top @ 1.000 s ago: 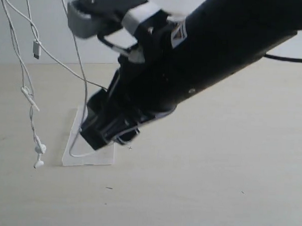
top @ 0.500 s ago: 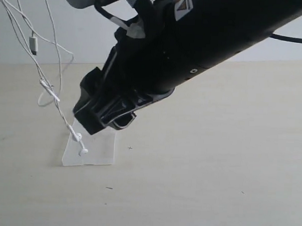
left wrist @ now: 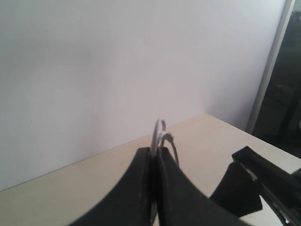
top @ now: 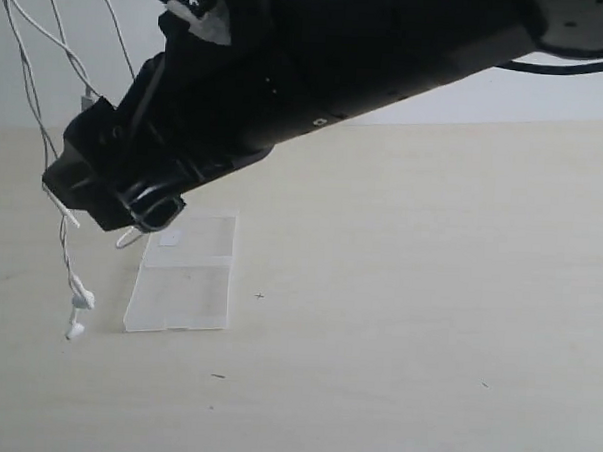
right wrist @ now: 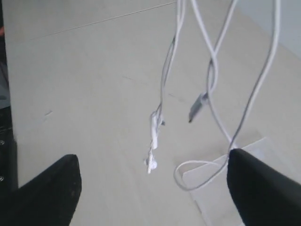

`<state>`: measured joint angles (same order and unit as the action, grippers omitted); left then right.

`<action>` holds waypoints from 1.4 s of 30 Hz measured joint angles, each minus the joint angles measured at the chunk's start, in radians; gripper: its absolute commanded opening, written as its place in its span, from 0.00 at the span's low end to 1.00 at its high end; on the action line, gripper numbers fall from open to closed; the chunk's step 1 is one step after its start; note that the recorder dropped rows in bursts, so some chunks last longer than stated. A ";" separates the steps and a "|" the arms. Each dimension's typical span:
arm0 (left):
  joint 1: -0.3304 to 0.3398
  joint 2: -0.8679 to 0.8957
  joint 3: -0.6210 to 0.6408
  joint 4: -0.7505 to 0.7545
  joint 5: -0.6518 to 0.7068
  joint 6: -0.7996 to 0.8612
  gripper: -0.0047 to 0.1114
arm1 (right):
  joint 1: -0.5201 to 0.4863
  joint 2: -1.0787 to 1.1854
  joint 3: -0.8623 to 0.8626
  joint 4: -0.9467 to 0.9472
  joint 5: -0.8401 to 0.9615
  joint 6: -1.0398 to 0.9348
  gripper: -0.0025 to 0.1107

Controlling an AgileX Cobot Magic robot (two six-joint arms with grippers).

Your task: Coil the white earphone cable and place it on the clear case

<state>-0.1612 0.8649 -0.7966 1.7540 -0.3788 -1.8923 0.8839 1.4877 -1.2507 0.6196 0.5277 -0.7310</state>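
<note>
L gripper: jaws pressed together, clamped on loops of the white earphone cable, which poke out past the tips. R gripper: jaws wide apart, gripping nothing; cable strands w/ plug hang ahead, btwn them. Ext view: strands run down the upper left of frame, earbuds dangle at lower left near the desk. Clear case lies flat, left of centre, under the R arm; sticker on its upper panel. Small cable loop by its upper-left corner; contact unclear.
</note>
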 measured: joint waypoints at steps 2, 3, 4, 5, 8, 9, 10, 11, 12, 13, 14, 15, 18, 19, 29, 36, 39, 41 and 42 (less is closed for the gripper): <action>0.000 0.000 0.000 0.000 -0.002 0.000 0.04 | 0.000 0.008 0.000 0.003 -0.040 0.000 0.74; 0.000 0.000 0.000 0.000 -0.003 0.000 0.04 | 0.000 0.015 0.000 0.003 -0.058 0.000 0.74; 0.000 0.000 0.000 0.000 -0.003 0.000 0.04 | 0.000 0.020 0.000 0.003 -0.074 0.000 0.74; 0.000 0.000 0.000 0.000 -0.004 0.000 0.04 | 0.000 0.027 0.000 0.003 -0.085 -0.002 0.74; 0.000 0.000 0.000 0.000 -0.004 0.000 0.04 | 0.000 0.052 0.000 0.006 -0.121 -0.002 0.74; 0.000 0.000 0.000 0.000 -0.004 0.000 0.04 | 0.000 0.064 0.000 0.006 -0.134 -0.002 0.74; 0.000 0.000 0.000 0.000 -0.004 0.000 0.04 | 0.000 0.078 0.000 0.006 -0.148 -0.002 0.74; 0.000 0.000 0.000 0.000 -0.003 0.000 0.04 | 0.000 0.089 0.000 0.006 -0.160 -0.004 0.74; 0.000 0.000 0.000 0.000 -0.001 0.000 0.04 | 0.000 0.103 0.000 0.006 -0.174 -0.006 0.74; 0.000 0.000 0.000 0.000 0.002 0.000 0.04 | 0.000 0.116 0.000 0.006 -0.188 -0.009 0.74; 0.000 0.000 0.000 0.000 0.010 0.000 0.04 | 0.000 0.126 0.000 0.011 -0.193 -0.011 0.74; 0.000 0.000 0.000 0.000 0.018 0.000 0.04 | 0.000 0.137 0.000 0.017 -0.198 -0.016 0.74; 0.000 0.000 0.000 0.000 0.039 0.000 0.04 | 0.000 0.167 0.000 0.049 -0.206 -0.052 0.74; 0.000 0.000 0.000 0.000 0.042 0.000 0.04 | 0.000 0.173 0.000 0.068 -0.209 -0.071 0.74; 0.000 0.000 0.000 0.000 0.066 0.000 0.04 | 0.000 0.199 0.000 0.550 -0.236 -0.517 0.74; 0.000 0.000 0.000 0.000 0.067 0.000 0.04 | 0.000 0.199 0.000 0.849 -0.193 -0.766 0.74; 0.000 0.000 0.000 0.000 0.076 0.000 0.04 | 0.000 0.199 0.000 0.965 -0.178 -0.856 0.66; 0.000 0.000 0.000 0.000 0.084 0.000 0.04 | 0.000 0.199 0.000 0.982 -0.160 -0.870 0.52; 0.000 0.000 0.000 0.000 0.088 0.000 0.04 | 0.000 0.199 0.000 0.986 -0.158 -0.873 0.45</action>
<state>-0.1612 0.8649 -0.7966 1.7540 -0.2908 -1.8923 0.8839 1.6867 -1.2507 1.6060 0.3694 -1.6036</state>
